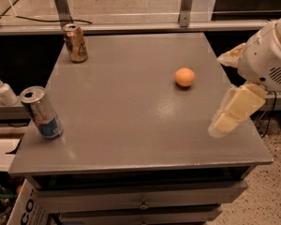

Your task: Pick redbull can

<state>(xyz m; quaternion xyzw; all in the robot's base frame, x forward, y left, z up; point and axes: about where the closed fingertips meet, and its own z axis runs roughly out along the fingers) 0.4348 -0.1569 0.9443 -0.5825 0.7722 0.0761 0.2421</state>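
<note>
The redbull can (41, 112), slim and silver with a blue lower part and red marking, stands upright near the front left corner of the grey table (131, 121). My gripper (226, 89) hangs at the table's right edge, far to the right of the can, with cream fingers (236, 109) apart and nothing between them. It is open and empty.
A shorter gold-brown can (76, 42) stands at the back left of the table. An orange ball (184, 77) lies right of centre, close to the gripper. A white pump bottle (3, 90) stands on a ledge left of the table. Drawers run below the front edge.
</note>
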